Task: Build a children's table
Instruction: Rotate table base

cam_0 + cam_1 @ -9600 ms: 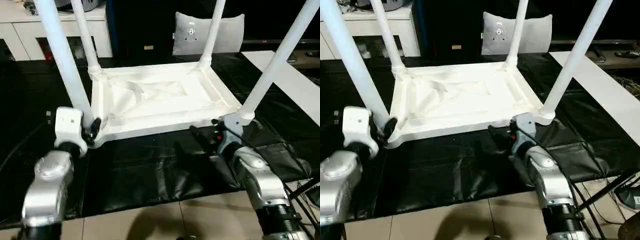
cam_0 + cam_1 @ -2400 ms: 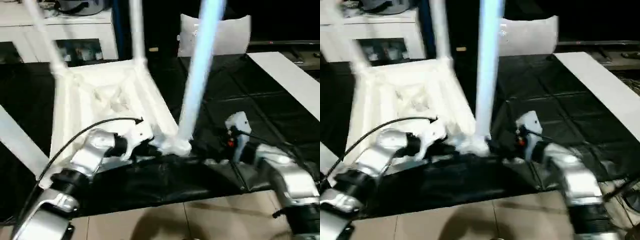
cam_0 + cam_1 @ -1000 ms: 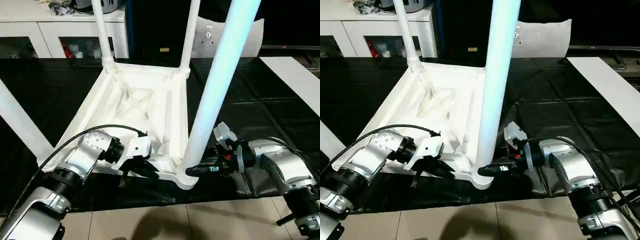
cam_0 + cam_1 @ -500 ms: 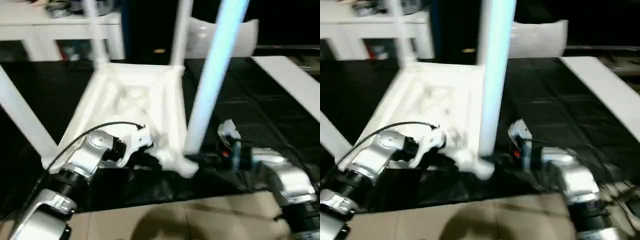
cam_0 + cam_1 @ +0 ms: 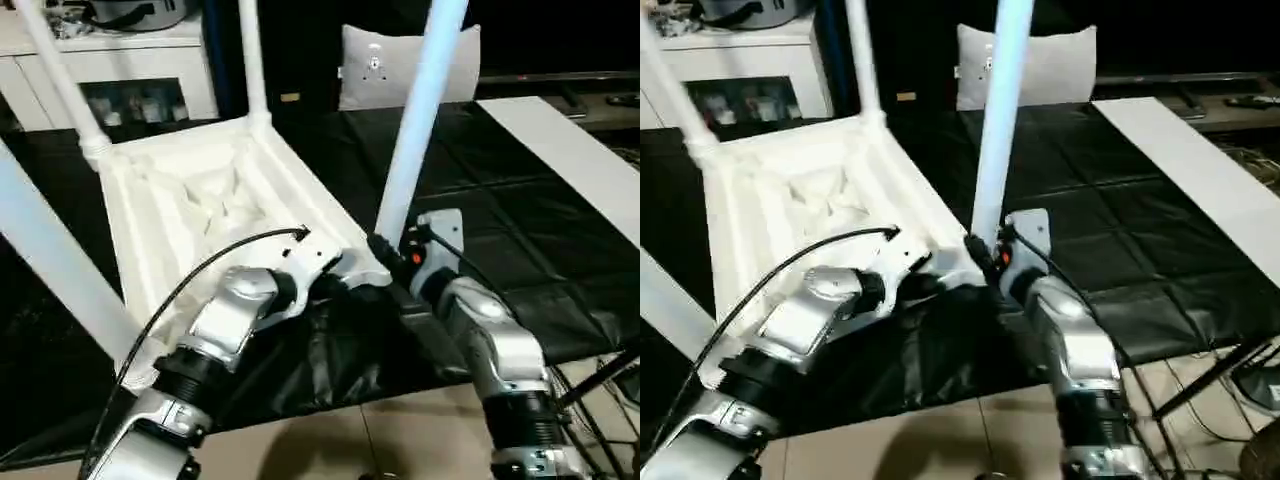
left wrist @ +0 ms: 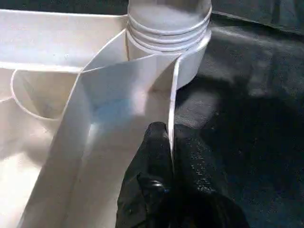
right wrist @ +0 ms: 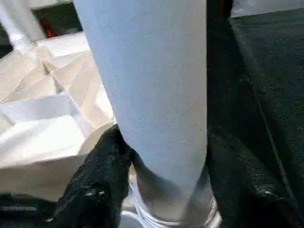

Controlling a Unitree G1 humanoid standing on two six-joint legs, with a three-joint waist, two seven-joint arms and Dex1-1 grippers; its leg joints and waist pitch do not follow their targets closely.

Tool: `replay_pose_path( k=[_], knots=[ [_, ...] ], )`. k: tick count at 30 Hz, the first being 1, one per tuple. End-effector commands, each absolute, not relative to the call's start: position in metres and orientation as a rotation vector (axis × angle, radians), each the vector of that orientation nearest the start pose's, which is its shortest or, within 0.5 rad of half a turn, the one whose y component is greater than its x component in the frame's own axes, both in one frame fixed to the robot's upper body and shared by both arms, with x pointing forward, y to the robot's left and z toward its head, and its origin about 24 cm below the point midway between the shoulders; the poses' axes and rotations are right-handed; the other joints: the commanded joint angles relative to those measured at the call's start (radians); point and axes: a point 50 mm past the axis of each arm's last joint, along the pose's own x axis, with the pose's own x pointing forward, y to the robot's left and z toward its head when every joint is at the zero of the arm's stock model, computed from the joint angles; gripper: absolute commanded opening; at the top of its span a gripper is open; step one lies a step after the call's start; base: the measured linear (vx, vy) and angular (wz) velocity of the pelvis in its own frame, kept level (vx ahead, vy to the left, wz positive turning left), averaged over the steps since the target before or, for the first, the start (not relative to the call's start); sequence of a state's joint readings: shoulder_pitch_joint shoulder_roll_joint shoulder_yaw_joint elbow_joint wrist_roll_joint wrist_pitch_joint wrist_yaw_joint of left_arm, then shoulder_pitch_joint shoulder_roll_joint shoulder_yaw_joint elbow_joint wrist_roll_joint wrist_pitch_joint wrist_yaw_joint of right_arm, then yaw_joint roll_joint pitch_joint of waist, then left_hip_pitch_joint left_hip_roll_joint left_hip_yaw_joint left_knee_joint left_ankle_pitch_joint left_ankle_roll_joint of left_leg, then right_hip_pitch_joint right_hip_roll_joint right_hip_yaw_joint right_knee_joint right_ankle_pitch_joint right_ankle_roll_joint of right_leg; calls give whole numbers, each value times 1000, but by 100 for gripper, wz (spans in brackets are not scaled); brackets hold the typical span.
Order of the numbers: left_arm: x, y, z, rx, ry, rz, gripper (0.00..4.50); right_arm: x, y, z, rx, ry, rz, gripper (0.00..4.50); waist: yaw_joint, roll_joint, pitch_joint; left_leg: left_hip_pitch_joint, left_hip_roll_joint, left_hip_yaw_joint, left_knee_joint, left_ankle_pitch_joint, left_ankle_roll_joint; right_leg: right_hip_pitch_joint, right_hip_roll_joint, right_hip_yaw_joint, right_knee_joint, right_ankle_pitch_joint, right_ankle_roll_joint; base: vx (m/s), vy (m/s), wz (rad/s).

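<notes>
The table lies upside down on the black sheet, all four legs seated in its corner sockets; judging by this, only turning it upright is left. The left gripper pinches the near rim beside the near leg. The right gripper straddles that leg's base. Since a second ago, the table has swung leftward.

A black sheet (wrinkled and shiny) covers the work table, with pale floor tiles showing at its near edge. The white children's table lies upside down on the sheet, its legs pointing up.
</notes>
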State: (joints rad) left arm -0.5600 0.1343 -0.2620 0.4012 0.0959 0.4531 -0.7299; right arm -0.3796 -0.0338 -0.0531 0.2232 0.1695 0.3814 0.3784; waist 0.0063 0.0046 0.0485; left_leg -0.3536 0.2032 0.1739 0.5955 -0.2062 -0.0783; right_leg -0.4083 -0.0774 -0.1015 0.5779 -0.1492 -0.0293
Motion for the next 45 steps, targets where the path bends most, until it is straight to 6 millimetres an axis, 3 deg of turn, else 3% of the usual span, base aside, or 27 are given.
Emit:
replay_pose_path(
  k=[1, 5, 9, 10, 15, 19, 24, 26, 29, 30, 31, 35, 45],
  knots=[
    [332, 58, 84, 297, 263, -922, 0, 309, -95, 55, 219, 242, 580, 289, 7, -4, -70, -4, 20, -5, -62, -103, 77, 63, -62, 48, -65, -268, -166, 0, 0, 0],
    [332, 65, 81, 316, 278, -953, 0, 306, -108, 55, 201, 219, 579, 320, 10, -5, -68, -4, 20, -5, -63, -121, 78, 65, -63, 49, -67, -287, -156, 0, 0, 0],
    [327, 79, 73, 362, 300, -1054, 0, 300, -135, 62, 188, 153, 614, 363, 10, -2, -68, -5, 18, -6, -63, -128, 82, 66, -63, 48, -70, -297, -148, 0, 0, 0],
    [326, 81, 73, 365, 301, -1066, 0, 300, -138, 63, 183, 149, 624, 370, 8, -6, -67, -6, 18, -5, -64, -134, 84, 67, -63, 48, -71, -307, -147, 0, 0, 0],
    [320, 95, 67, 399, 336, -1175, 0, 291, -160, 68, 84, 151, 757, 409, 14, -1, -65, -1, 20, -5, -64, -154, 83, 62, -63, 48, -74, -347, -142, 0, 0, 0],
    [309, 109, 67, 449, 370, -1360, 0, 286, -180, 75, -12, 186, 904, 449, 27, -3, -65, 2, 23, -4, -63, -144, 91, 61, -63, 50, -69, -323, -156, 0, 0, 0],
    [299, 120, 71, 469, 416, -1559, 0, 283, -183, 76, -161, 243, 1077, 449, 44, -2, -66, 7, 28, -2, -64, -140, 80, 58, -64, 51, -61, -299, -180, 0, 0, 0],
    [297, 121, 70, 481, 440, -1591, 0, 280, -180, 74, -168, 269, 1153, 449, 51, -6, -66, 11, 30, 0, -64, -138, 81, 57, -64, 53, -59, -281, -187, 0, 0, 0],
    [297, 122, 70, 496, 449, -1610, 0, 277, -178, 74, -167, 286, 1216, 449, 61, -4, -66, 9, 32, 0, -65, -142, 81, 59, -66, 53, -57, -280, -191, 0, 0, 0],
    [296, 123, 71, 510, 459, -1646, 0, 275, -176, 74, -152, 306, 1290, 449, 63, -12, -65, 8, 32, 0, -65, -144, 80, 59, -66, 52, -58, -291, -186, 0, 0, 0],
    [296, 123, 71, 511, 461, -1651, 0, 275, -176, 74, -149, 309, 1300, 449, 67, -11, -66, 9, 31, 0, -64, -145, 79, 60, -67, 52, -57, -298, -185, 0, 0, 0],
    [294, 124, 74, 527, 474, -1712, 0, 274, -173, 74, -115, 340, 1401, 412, 78, -10, -66, 9, 32, 0, -64, -136, 76, 59, -67, 52, -57, -308, -181, 0, 0, 0],
    [291, 122, 73, 558, 491, -1767, 0, 272, -165, 74, -65, 377, 1540, 323, 81, -14, -68, 6, 32, 0, -63, -132, 68, 61, -68, 52, -55, -299, -182, 0, 0, 0]
  ],
)
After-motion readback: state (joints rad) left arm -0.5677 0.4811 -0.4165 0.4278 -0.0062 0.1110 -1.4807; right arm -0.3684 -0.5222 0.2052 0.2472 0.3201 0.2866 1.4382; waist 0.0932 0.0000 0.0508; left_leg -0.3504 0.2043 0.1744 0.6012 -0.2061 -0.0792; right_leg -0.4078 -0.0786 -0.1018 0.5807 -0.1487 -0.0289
